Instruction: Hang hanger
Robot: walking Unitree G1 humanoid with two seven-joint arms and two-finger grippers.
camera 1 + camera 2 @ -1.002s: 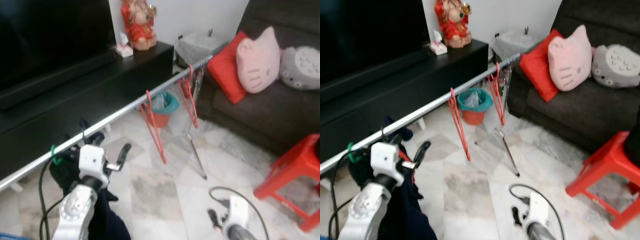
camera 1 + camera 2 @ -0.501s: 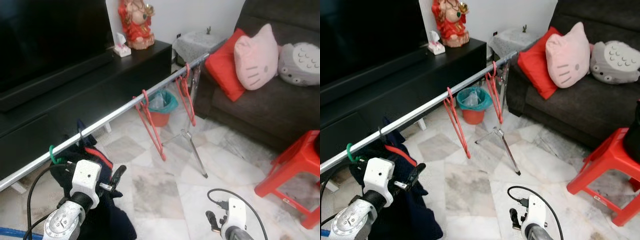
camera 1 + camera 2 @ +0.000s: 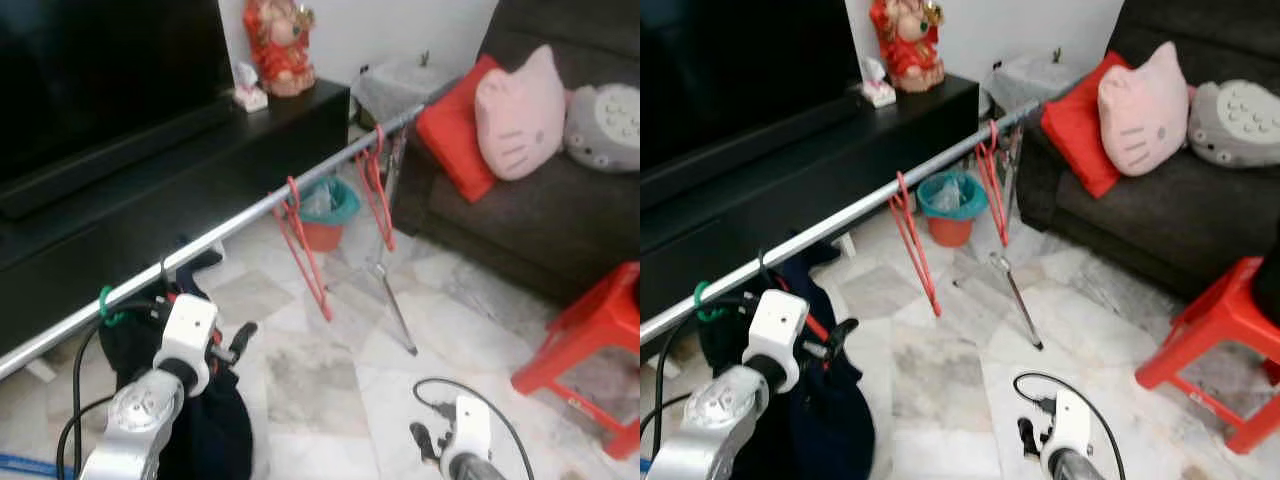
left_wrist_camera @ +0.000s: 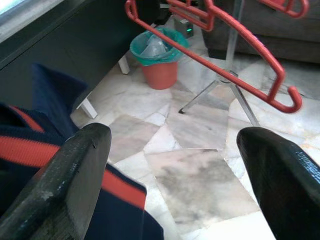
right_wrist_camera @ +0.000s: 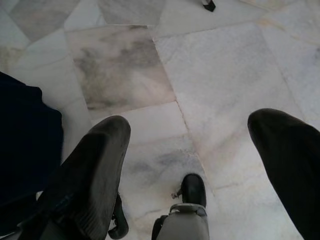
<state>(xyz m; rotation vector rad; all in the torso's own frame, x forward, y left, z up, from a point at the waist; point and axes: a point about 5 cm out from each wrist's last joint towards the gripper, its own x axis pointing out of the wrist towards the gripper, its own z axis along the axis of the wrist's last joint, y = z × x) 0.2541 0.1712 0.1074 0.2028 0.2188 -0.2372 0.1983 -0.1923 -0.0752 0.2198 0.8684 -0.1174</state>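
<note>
two red hangers [image 3: 305, 245] on rail [image 3: 240, 222] | left gripper [image 3: 235, 343] spread, empty | right gripper [image 5: 200, 165] spread | no legible writing

Two head cameras look forward and down across a slanting silver metal clothes rail [image 3: 250, 215] toward the pale marble tile floor [image 3: 330, 390]. The left wrist camera faces close along its black fingers at a red plastic hanger [image 4: 235, 60] and that floor. The right wrist camera points straight down at the floor.
</note>
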